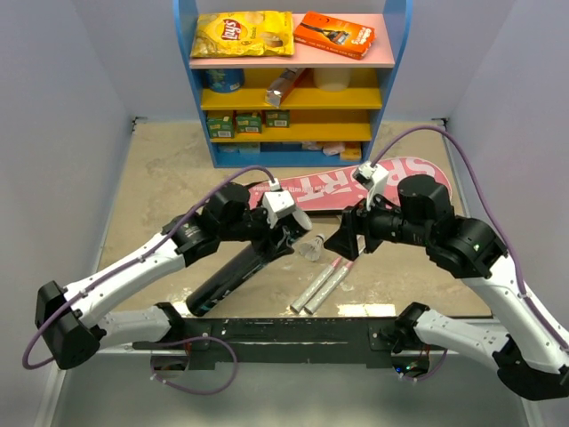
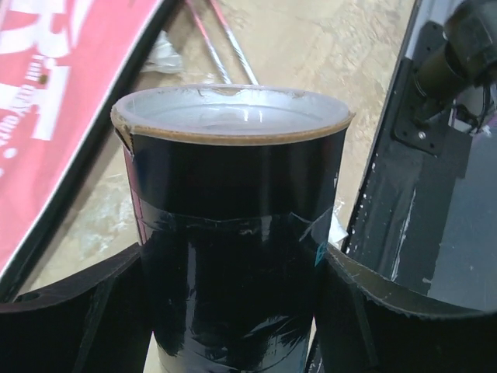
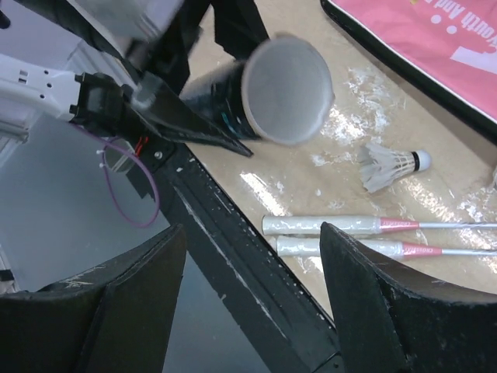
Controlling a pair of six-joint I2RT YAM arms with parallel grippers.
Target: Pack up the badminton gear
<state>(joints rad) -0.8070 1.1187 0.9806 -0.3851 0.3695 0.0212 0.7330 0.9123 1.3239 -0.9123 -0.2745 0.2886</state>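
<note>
up top: clamped on the tube near its open end with the left claw, that end held off the table. just across, facing it, the right claw, spread apart and holding nothing. low between the two claws, the shuttlecock on the table. on the near side of the right claw, the rackets, handles side by side. beyond both claws, the bag lying flat.

left wrist: tube pinned between both fingers, pale rim on show. left of the claw, bag; ahead, thin racket shafts.

right wrist: fingers parted, table edge and floor between. ahead and left, tube mouth facing the camera. ahead and right, shuttlecock on its side, racket handles just nearer the claw, bag farthest out.
</note>
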